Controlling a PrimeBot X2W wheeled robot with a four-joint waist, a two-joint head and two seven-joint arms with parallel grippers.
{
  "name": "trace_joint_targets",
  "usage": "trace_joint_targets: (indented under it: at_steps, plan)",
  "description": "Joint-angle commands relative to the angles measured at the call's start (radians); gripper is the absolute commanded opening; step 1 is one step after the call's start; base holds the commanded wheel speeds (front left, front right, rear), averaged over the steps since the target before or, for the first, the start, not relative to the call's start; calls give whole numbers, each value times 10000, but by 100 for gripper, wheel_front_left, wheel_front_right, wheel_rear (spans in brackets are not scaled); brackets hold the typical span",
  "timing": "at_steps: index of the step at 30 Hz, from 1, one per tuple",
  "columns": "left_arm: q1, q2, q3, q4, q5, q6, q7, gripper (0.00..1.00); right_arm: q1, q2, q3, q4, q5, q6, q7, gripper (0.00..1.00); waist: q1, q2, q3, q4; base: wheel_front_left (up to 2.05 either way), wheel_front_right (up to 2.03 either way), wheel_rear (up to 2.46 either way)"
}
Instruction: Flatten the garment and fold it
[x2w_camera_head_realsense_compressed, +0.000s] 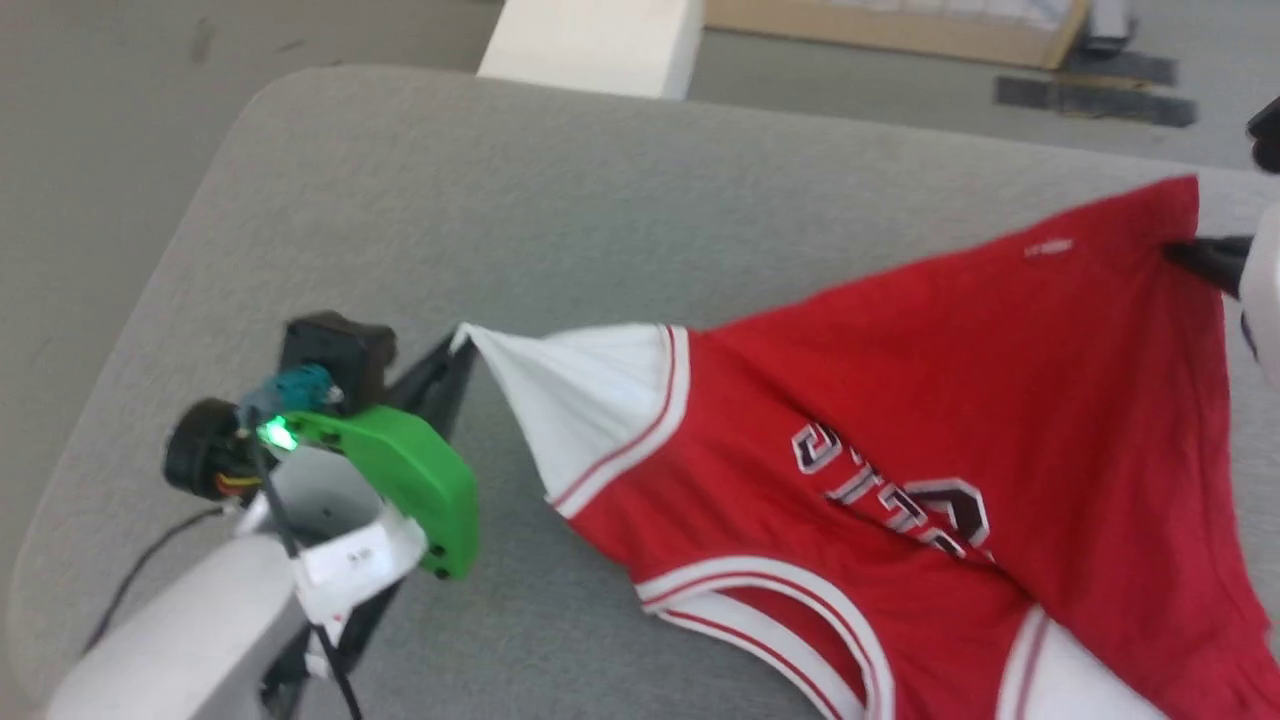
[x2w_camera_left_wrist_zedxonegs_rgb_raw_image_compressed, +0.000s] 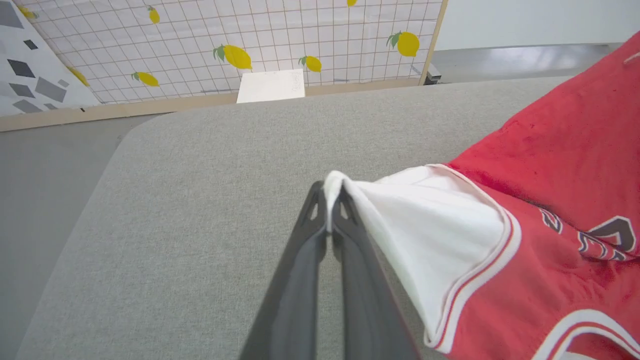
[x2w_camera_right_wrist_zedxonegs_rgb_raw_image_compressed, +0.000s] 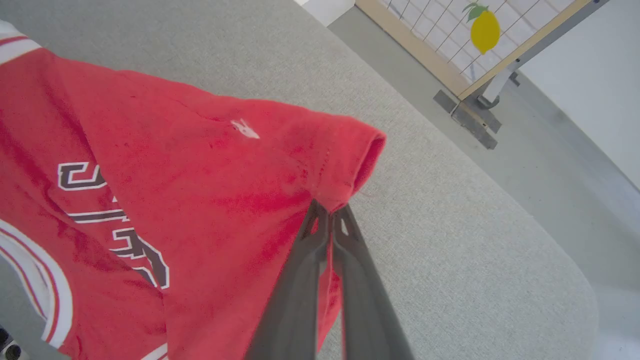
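Observation:
The garment (x2w_camera_head_realsense_compressed: 900, 430) is a red jersey with white sleeves and black lettering, stretched in the air over the grey table (x2w_camera_head_realsense_compressed: 500, 220). My left gripper (x2w_camera_head_realsense_compressed: 462, 340) is shut on the tip of a white sleeve (x2w_camera_left_wrist_zedxonegs_rgb_raw_image_compressed: 425, 230), with the fingers (x2w_camera_left_wrist_zedxonegs_rgb_raw_image_compressed: 320, 235) pinching the cloth. At the right edge of the head view my right gripper (x2w_camera_head_realsense_compressed: 1185, 250) is shut on a red corner of the garment (x2w_camera_right_wrist_zedxonegs_rgb_raw_image_compressed: 280, 165), seen from the right wrist as a hem bunched between the fingers (x2w_camera_right_wrist_zedxonegs_rgb_raw_image_compressed: 325, 235). The jersey hangs wrinkled between the two grips.
The grey padded table has rounded corners; its far edge (x2w_camera_head_realsense_compressed: 700, 100) borders the floor. A white block (x2w_camera_head_realsense_compressed: 590, 40) stands beyond it. A lemon-print screen on a wooden frame (x2w_camera_left_wrist_zedxonegs_rgb_raw_image_compressed: 250, 45) stands behind, with its metal foot (x2w_camera_right_wrist_zedxonegs_rgb_raw_image_compressed: 465, 115) near the table's right side.

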Motion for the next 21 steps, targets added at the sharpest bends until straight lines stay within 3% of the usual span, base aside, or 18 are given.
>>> trace_joint_targets:
  at_steps: [1, 10, 21]
  plan:
    - [-282, 158, 164, -102, -77, -48, 25, 0, -237, -95, 63, -101, 140, -13, -290, 0, -1, -1, -740, -812, 0, 0, 0]
    - [-1070, 820, 1138, -663, -464, -364, 18, 0, -597, -560, -192, -708, 992, -13, -1925, 0, -1, -1, -1307, -1545, 0, 0, 0]
    - [-2613, 1329, 2448, -979, -1078, -1011, -45, 0, -1158, -464, -1133, -1411, 1548, -13, -2762, 0, -1, -1, -1270, -2084, 0, 0, 0]
